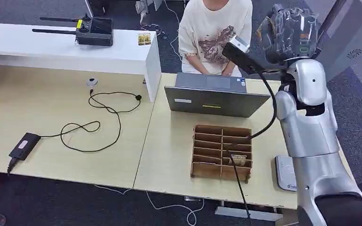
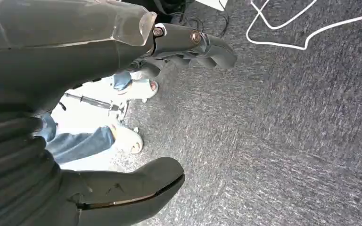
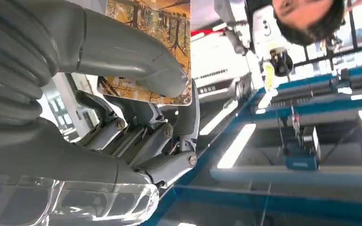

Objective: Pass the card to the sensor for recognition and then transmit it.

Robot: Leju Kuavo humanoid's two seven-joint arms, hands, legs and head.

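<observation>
Printed with autumn trees, the card [image 3: 147,52] looks thin, light and stiff, pinched at one edge by the raised right hand [image 3: 136,108], while the left hand [image 2: 136,117] hangs with fingers apart, holding nothing.

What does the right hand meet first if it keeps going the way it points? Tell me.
Probably the person behind the laptop. The raised right hand pinches the card above the table's far edge, and its wrist view looks toward that person's head. Depth is unclear, so it may pass through free air first.

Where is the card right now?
The card is pinched in the robot's raised right hand, held up on the right beyond the laptop, near the seated person.
</observation>
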